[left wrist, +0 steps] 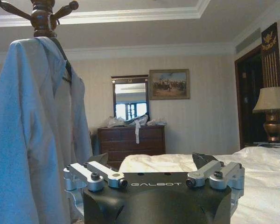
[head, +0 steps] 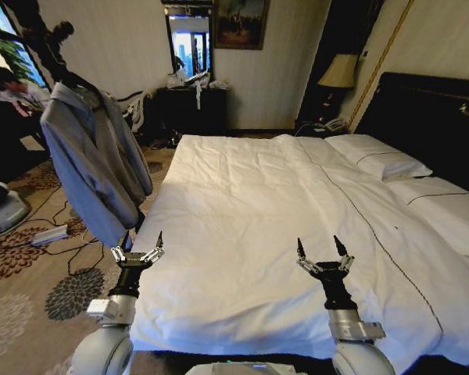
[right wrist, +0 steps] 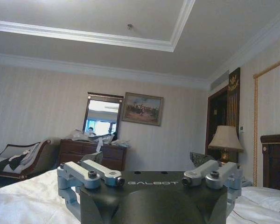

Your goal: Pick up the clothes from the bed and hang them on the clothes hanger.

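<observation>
Shirt on the stand, both grippers free.

The grey-blue shirt (head: 94,168) hangs from the wooden coat stand (left wrist: 43,17) off the bed's (head: 242,226) left side, well clear of the white linen. The left gripper (head: 137,242) is raised at the bed's left edge just below the shirt's hem, the right gripper (head: 321,251) over the sheet; all 4 fingers spread wide, holding nothing.

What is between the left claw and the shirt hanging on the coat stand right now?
Nothing visible. The shirt already hangs on the wooden coat stand, its hem just above the open left claw at the bed edge. Open air separates them. The right claw hovers open over the sheet.
</observation>
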